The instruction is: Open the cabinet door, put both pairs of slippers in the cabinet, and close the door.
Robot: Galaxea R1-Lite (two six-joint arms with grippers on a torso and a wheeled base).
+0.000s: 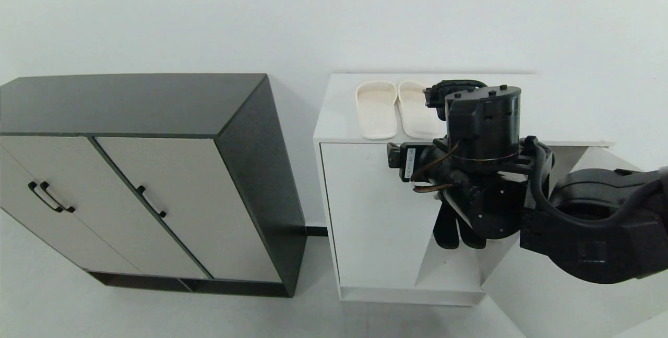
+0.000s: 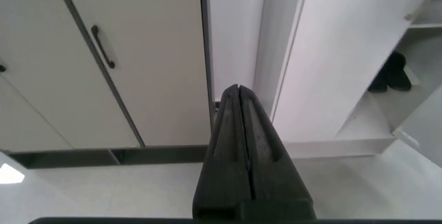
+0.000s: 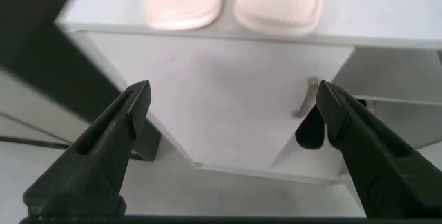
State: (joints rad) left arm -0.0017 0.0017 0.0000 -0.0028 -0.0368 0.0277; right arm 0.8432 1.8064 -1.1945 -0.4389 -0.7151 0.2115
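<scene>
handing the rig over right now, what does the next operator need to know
Left gripper: shut, holding nothing, pointing toward the floor between the two cabinets.
Right gripper: open, empty, facing the front of the white cabinet, just below its top.
Things: white slippers sit side by side on top of the white cabinet. Black slippers lie inside it, and its right side is open.
Done: cabinet opened, black pair in.
Left: put the white pair inside, then close the cabinet.

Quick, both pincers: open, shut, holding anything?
Left pincer: closed, holding nothing.
Right pincer: open, holding nothing.
</scene>
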